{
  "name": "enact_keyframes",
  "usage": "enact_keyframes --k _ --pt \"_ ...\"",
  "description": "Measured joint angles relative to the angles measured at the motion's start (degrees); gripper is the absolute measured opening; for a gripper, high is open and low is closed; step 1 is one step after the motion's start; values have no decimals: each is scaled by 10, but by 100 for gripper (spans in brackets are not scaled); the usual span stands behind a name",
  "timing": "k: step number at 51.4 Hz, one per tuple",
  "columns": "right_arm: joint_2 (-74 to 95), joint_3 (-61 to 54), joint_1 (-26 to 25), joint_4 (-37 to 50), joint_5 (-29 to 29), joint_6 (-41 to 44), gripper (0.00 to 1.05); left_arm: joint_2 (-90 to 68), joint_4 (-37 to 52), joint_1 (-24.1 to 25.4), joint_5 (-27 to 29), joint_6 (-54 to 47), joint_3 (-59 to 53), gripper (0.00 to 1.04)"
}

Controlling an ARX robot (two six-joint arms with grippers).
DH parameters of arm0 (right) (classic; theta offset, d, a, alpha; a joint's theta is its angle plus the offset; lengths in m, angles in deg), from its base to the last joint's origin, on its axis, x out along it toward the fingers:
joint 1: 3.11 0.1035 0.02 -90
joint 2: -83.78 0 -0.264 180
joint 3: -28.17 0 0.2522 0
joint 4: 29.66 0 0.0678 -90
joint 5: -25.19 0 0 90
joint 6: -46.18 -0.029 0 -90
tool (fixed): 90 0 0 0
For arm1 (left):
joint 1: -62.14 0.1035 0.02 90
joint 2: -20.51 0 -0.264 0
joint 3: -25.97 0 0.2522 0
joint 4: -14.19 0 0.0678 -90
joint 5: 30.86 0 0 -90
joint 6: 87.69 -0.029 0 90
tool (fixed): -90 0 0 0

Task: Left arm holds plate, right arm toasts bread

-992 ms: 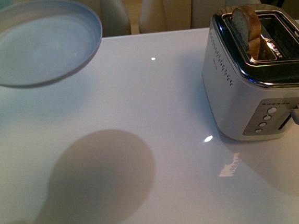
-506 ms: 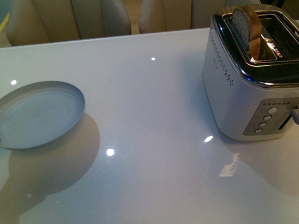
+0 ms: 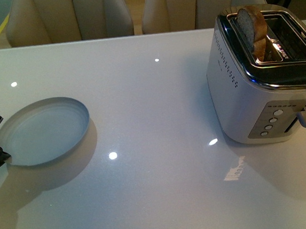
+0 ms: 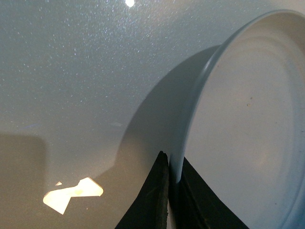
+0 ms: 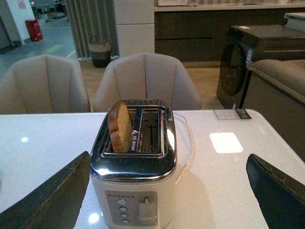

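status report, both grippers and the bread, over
left gripper shut on rim of plate, plate empty. right gripper open, facing toaster. bread upright in toaster slot, top sticking out. nothing between right jaws and toaster.

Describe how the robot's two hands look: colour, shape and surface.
Both hands are black. The left hand has two flat, angular fingers that narrow to thin tips. The right hand has two broad, wedge-shaped fingers with a matt, slightly rough surface and pale worn edges. No cables or markings show.
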Motion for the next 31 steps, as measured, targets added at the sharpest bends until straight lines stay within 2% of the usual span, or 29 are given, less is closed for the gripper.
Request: enact_keyframes --k 31 --pt "0 0 0 0 0 0 96 -51 117 3 7 43 -24 3"
